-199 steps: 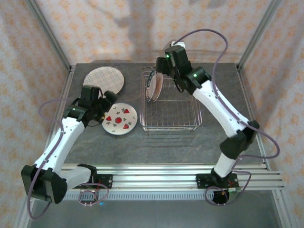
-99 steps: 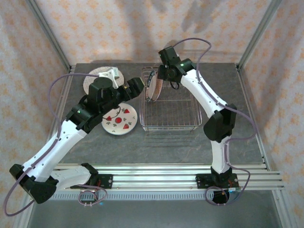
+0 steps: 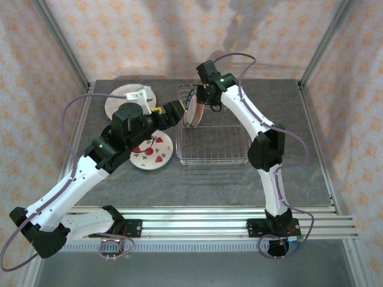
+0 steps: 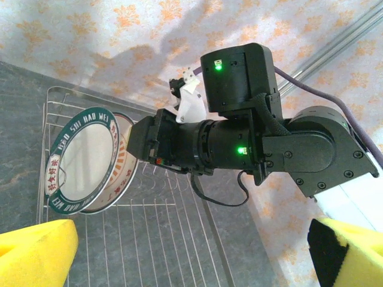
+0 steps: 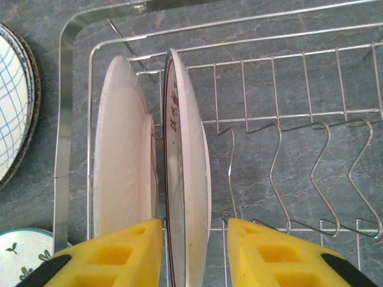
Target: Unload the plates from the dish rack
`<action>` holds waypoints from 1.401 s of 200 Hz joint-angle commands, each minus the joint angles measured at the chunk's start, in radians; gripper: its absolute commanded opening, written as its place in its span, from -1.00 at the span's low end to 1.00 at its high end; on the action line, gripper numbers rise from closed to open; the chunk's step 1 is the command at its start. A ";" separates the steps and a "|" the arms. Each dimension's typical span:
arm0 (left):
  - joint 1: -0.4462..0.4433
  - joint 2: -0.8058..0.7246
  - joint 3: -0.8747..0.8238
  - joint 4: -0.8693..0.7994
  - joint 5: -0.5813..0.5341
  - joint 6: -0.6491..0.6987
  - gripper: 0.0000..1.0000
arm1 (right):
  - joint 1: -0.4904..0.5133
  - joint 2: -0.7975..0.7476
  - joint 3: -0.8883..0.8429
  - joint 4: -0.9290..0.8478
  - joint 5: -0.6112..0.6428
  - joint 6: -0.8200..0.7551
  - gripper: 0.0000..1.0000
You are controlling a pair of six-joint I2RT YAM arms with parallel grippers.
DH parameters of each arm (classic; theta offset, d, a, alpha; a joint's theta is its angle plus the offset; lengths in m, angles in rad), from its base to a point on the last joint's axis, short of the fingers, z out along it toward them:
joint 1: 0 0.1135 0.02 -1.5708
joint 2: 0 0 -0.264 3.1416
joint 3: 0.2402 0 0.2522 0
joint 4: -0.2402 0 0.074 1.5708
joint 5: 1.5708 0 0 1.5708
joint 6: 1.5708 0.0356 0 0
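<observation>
Wire dish rack holds two close-set plates, fruit-pattern plate alongside

1. A robot test cell dressed as a kitchen: a left arm and a right arm are bolted to an aluminium rail at the worktop's near edge.
2. Metal frame posts hold floral-print walls.
3. A wire rack and plates give the kitchen touch.
</observation>
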 commanded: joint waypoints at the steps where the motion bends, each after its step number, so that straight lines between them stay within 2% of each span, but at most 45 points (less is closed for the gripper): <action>1: -0.015 -0.020 -0.009 0.045 -0.033 0.025 0.98 | -0.005 0.020 0.041 -0.028 -0.009 -0.001 -0.35; 49: -0.022 -0.023 -0.005 0.050 -0.033 0.030 0.98 | -0.009 0.063 0.087 -0.035 -0.028 0.000 -0.51; 169: -0.025 -0.027 0.008 0.041 -0.036 0.042 0.98 | -0.011 0.102 0.117 -0.050 -0.020 -0.013 -0.66; 280: -0.026 -0.023 0.003 0.053 -0.035 0.039 0.98 | 0.010 0.111 0.207 -0.096 0.077 -0.007 -1.00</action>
